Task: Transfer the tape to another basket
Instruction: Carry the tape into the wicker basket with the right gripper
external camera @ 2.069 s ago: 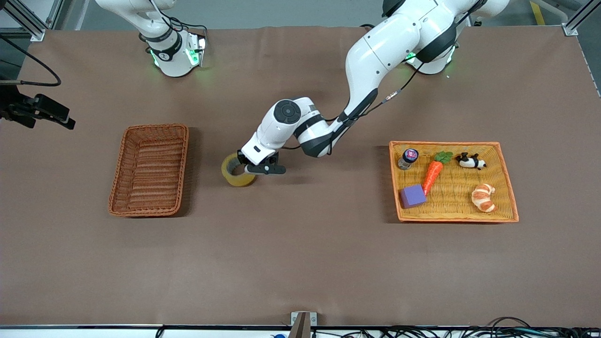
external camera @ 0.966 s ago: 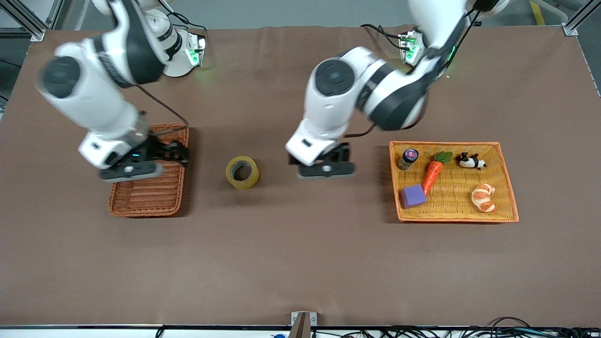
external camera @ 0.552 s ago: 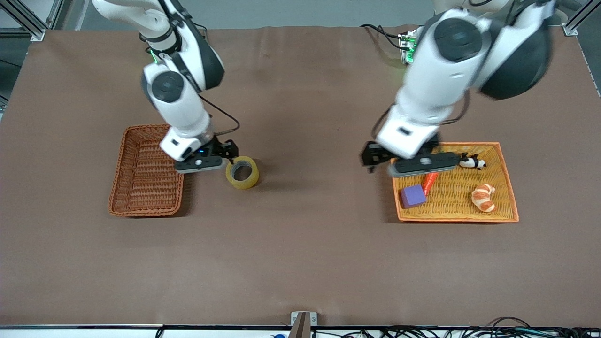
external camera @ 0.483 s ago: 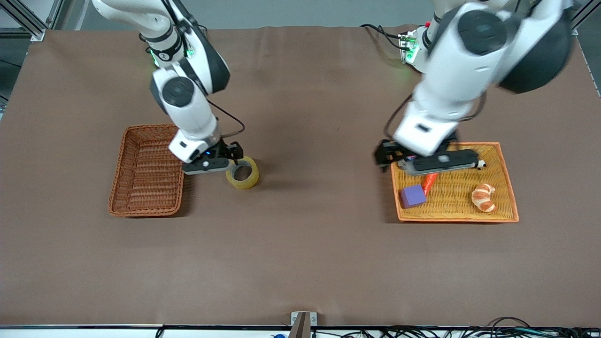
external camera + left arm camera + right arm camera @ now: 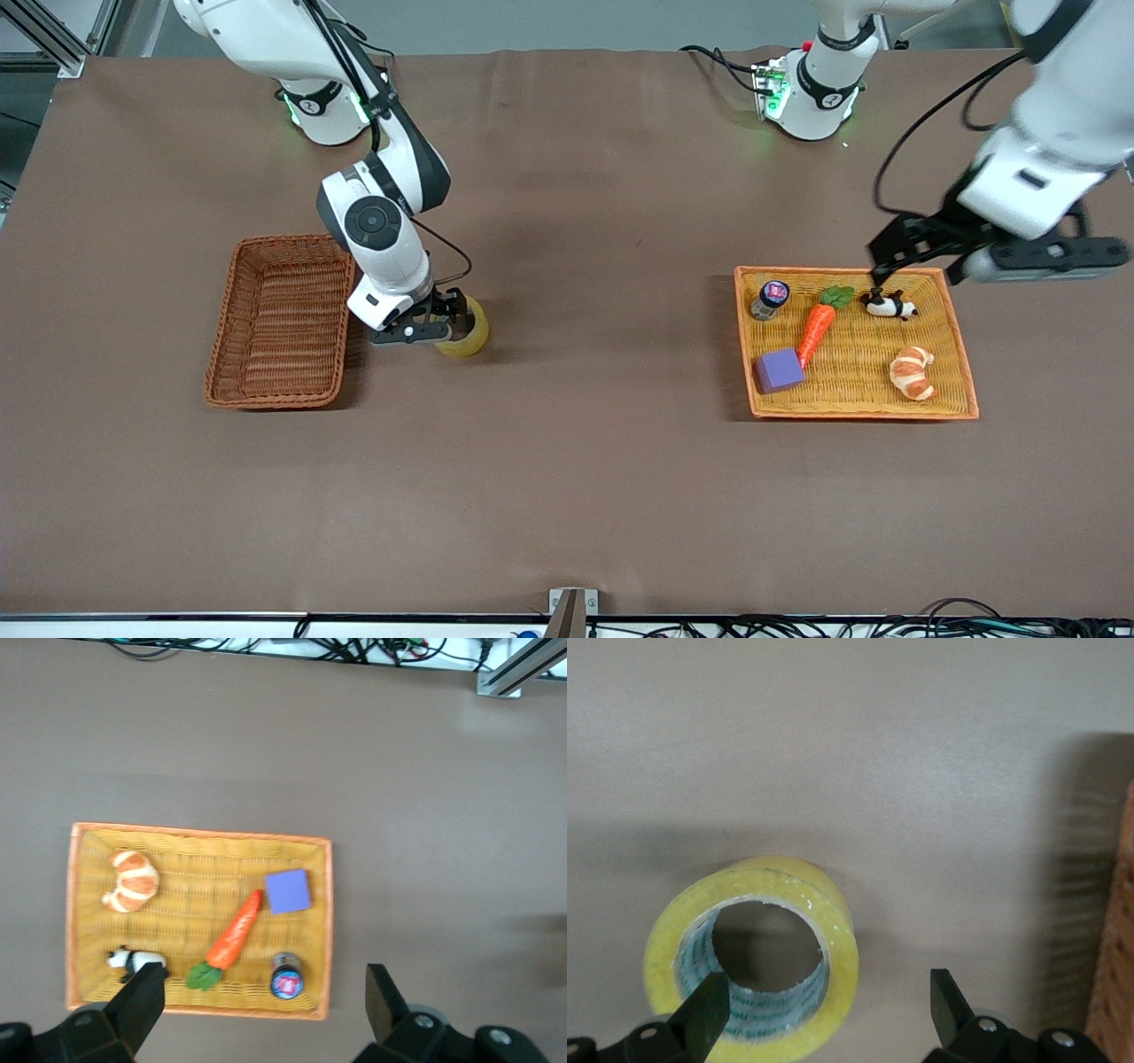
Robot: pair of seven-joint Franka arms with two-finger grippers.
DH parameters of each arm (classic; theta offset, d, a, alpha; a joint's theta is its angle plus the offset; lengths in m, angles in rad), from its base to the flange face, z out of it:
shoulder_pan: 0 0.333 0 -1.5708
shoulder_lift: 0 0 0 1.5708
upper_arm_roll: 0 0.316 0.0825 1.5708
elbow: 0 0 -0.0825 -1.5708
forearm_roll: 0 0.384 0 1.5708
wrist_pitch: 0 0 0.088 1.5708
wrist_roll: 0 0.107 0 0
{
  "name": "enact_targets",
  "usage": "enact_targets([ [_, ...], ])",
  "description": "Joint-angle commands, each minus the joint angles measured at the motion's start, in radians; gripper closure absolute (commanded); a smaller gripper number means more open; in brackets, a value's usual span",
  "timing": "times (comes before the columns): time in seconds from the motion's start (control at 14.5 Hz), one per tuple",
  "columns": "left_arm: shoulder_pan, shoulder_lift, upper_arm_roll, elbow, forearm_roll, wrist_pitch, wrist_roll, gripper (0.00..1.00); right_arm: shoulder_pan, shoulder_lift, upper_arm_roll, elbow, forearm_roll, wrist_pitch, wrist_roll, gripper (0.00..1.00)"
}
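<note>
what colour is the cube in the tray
Purple; the cube lies in the orange-yellow tray beside the carrot, clearest in the front view.

tray: orange-yellow woven tray (image 5: pixel 964 390) at the left arm's end of the table (image 5: pixel 567 496)
jar: small jar (image 5: pixel 770 299) upright in the tray's corner
carrot: toy carrot (image 5: pixel 817 326) beside the jar
cube: purple cube (image 5: pixel 779 370), nearer the camera than the jar
panda: panda figure (image 5: pixel 889 306) in the tray
croissant: croissant (image 5: pixel 912 372) nearer the camera than the panda
</note>
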Motion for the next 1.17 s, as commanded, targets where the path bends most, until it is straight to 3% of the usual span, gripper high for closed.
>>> enact_targets([
  [0.0, 0.032, -0.066, 0.011, -0.086, -0.016, -0.019, 0.023, 0.00, 0.016, 0.018, 0.000, -0.033, -0.051, 0.054, 0.010, 0.00],
  [0.48, 0.094, -0.032, -0.017, -0.090, -0.005, -0.055, 0.065, 0.00, 0.020, 0.082, 0.002, -0.036, -0.074, 0.126, 0.010, 0.00],
  [0.62, 0.121, -0.010, -0.061, -0.090, 0.000, -0.052, 0.064, 0.02, 0.019, 0.090, 0.002, -0.036, -0.074, 0.126, 0.009, 0.08],
  [0.76, 0.203, 0.014, -0.153, -0.083, 0.021, -0.038, 0.065, 0.02, 0.017, 0.090, 0.002, -0.038, -0.074, 0.126, 0.009, 0.27],
  [0.97, 0.192, 0.030, -0.155, -0.070, 0.018, -0.040, 0.049, 0.00, 0.011, 0.088, 0.002, -0.038, -0.074, 0.113, 0.009, 0.71],
  [1.1, 0.175, 0.030, -0.141, -0.064, 0.019, -0.046, 0.064, 0.00, 0.010, 0.088, 0.002, -0.036, -0.074, 0.109, 0.010, 0.84],
])
